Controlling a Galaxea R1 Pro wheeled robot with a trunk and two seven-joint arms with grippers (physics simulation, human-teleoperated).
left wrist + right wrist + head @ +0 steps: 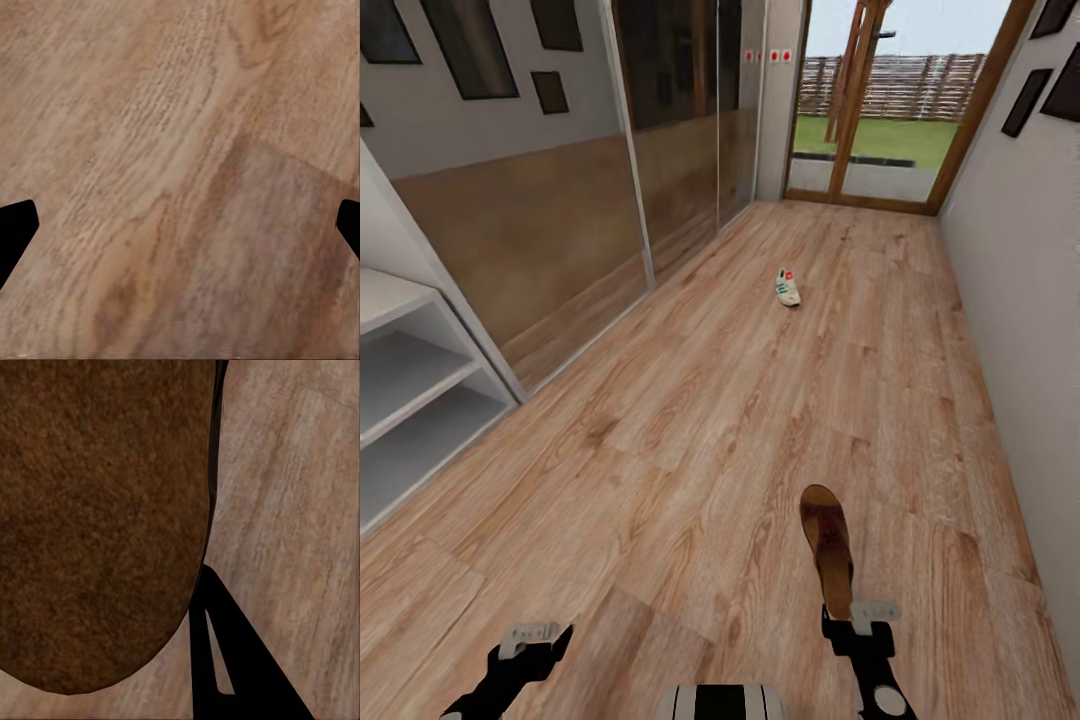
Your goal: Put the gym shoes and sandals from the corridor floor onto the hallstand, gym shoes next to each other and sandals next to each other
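One brown sandal (828,540) lies lengthwise over the corridor floor (690,420) at the lower right, its near end inside my right gripper (855,614). Up close in the right wrist view, the sandal (97,517) presses against one black finger (225,660); the other finger is hidden behind it. A white gym shoe (788,287) with green stripes rests on the floor far ahead. My left gripper (530,642) hangs open over bare planks, its fingertips (15,229) spread wide apart. The pale hallstand (405,385) stands at the left edge with nothing on its shelves.
Mirrored sliding panels (560,200) run along the left wall beyond the rack. A glass door (880,110) closes the corridor's far end, and a white wall (1020,260) bounds the right side. Open floor stretches between the sandal and the rack.
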